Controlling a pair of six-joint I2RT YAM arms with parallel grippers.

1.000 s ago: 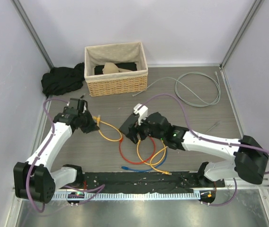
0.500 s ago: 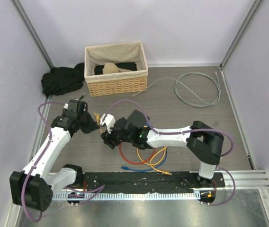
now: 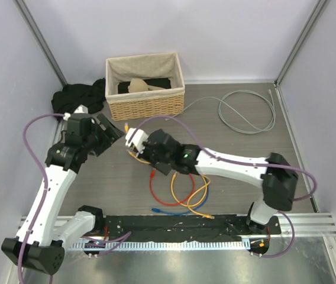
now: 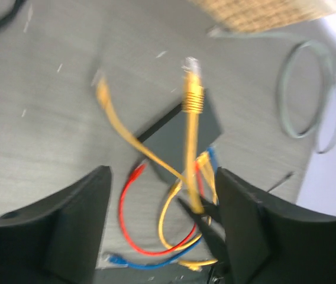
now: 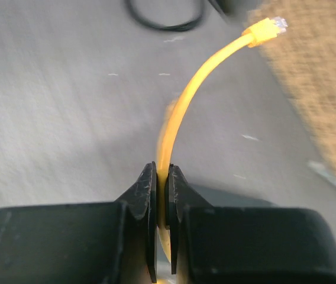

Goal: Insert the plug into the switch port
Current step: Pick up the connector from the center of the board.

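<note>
**Right gripper clamped on yellow cable; left gripper open, raised left of the switch**

Top view: The right gripper (image 3: 137, 144) sits left of table centre, with a yellow patch cable (image 3: 133, 156) at its tip. The left gripper (image 3: 110, 131) hangs raised at its 9 o'clock, apart from it. A lined wicker basket (image 3: 146, 105) stands at 12 o'clock. A crumpled black cloth (image 3: 76, 99) lies at the basket's 9 o'clock and a coiled grey cable (image 3: 245, 112) at its 3 o'clock. A red cable loop (image 3: 155, 190) lies at the right gripper's 5 o'clock. The switch cannot be told apart from the black wrist here.

Left wrist view (blurred): The fingers (image 4: 79, 219) stand wide apart, holding nothing. The flat dark-grey rectangular switch (image 4: 165, 133) lies on the table at frame centre. The yellow cable crosses it, and its clear plug (image 4: 193, 66) is at 12 o'clock, outside any socket.

Right wrist view: The fingers are pressed together on the yellow cable. It arcs toward 1 o'clock, the plug hanging free.
</note>
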